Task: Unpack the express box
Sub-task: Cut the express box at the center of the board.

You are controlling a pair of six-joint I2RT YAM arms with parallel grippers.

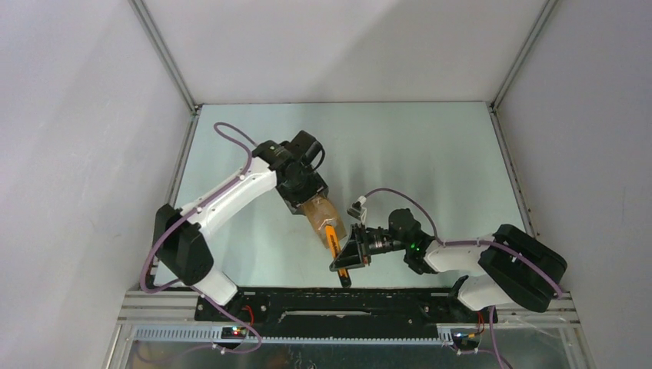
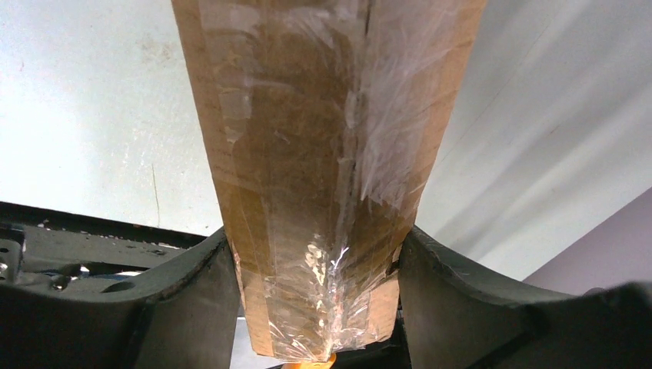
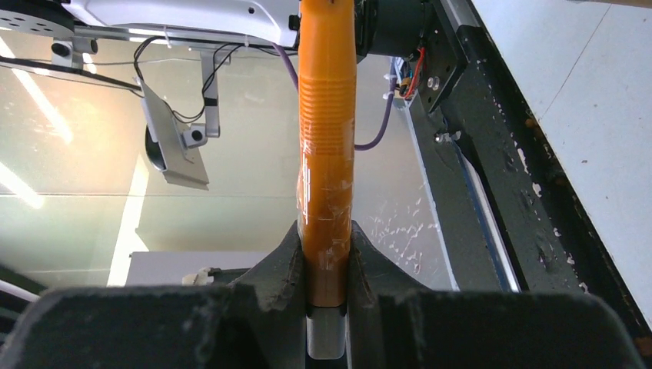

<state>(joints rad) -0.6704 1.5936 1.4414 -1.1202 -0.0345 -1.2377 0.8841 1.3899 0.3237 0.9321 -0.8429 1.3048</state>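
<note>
Top external view: we see the arms meet over the table (image 1: 446,154), near its front edge.
right gripper (image 3: 327,269): nearest us — clamped on the utility knife (image 3: 327,154).
express box (image 1: 321,217): held by the left gripper alone, long axis pointing from the left gripper (image 2: 319,284) toward the knife.
left gripper: pinching the box's far end.
risk: we fear the knife skidding off the glossy tape (image 2: 338,254), or levering the box loose.

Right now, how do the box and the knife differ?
The box is wide brown cardboard wrapped in clear tape; the knife is a slim orange stick. The box spreads the left gripper wide; the knife sits in the right gripper with the jaws nearly together. Shared: each is clamped between one gripper's fingers.
</note>
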